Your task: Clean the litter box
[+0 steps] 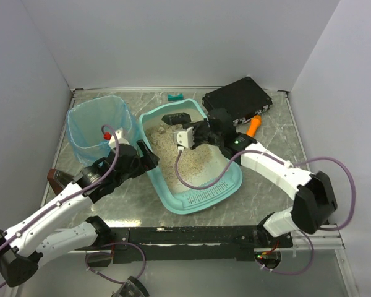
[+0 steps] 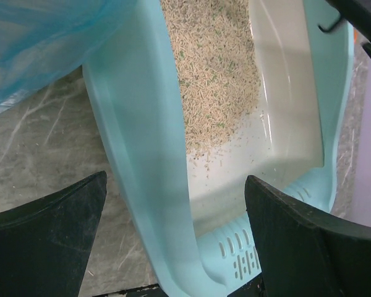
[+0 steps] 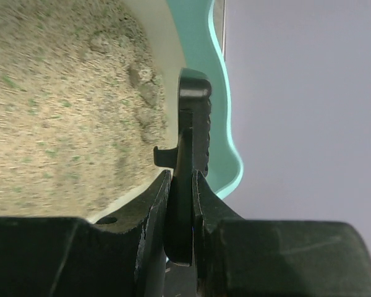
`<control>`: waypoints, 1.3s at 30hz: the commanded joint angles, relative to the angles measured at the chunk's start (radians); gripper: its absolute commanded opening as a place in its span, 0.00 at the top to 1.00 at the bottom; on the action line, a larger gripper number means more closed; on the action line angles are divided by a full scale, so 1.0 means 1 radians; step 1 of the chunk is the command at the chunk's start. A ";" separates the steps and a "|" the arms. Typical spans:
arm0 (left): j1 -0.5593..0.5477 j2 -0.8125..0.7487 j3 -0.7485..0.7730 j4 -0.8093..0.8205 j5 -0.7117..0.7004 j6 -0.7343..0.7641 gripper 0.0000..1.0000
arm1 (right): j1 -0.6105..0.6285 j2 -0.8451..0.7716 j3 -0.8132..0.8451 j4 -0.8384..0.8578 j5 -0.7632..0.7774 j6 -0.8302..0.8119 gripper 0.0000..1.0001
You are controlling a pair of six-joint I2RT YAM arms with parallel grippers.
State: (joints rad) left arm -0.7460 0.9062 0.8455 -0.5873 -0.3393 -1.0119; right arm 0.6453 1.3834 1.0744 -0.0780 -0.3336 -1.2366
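Right end effector (image 3: 181, 185), clamped on a black scoop handle (image 3: 191, 133) over the litter box (image 1: 167, 185) mid-tabletop, readies to sift while the left end effector (image 2: 173, 235) straddles its rim, jaws wide.

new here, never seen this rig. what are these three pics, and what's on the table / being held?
Two robot arms are bolted to a table's near edge. One picture looks down from overhead; the other two come from cameras on each wrist. On the table: a teal litter box with beige litter, a bin lined with a blue bag, a black case. The left hand is open, straddling the box's left wall. The right hand is shut on a thin black tool over the litter, probably a scoop.
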 commanded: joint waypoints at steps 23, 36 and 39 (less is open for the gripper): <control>-0.001 -0.073 -0.040 0.007 -0.044 0.027 0.03 | 0.045 0.456 0.472 -0.258 -0.027 -0.327 1.00; -0.001 -0.098 -0.052 0.009 -0.046 0.018 0.03 | 0.033 0.559 0.596 -0.548 -0.087 -0.343 1.00; -0.001 -0.096 -0.054 0.015 -0.043 0.021 0.03 | 0.031 0.511 0.570 -0.635 -0.108 -0.353 1.00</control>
State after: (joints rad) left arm -0.7460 0.8242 0.7910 -0.5915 -0.3653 -1.0069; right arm 0.6834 1.9308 1.6444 -0.5182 -0.3534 -1.5551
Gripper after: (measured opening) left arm 0.969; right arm 0.224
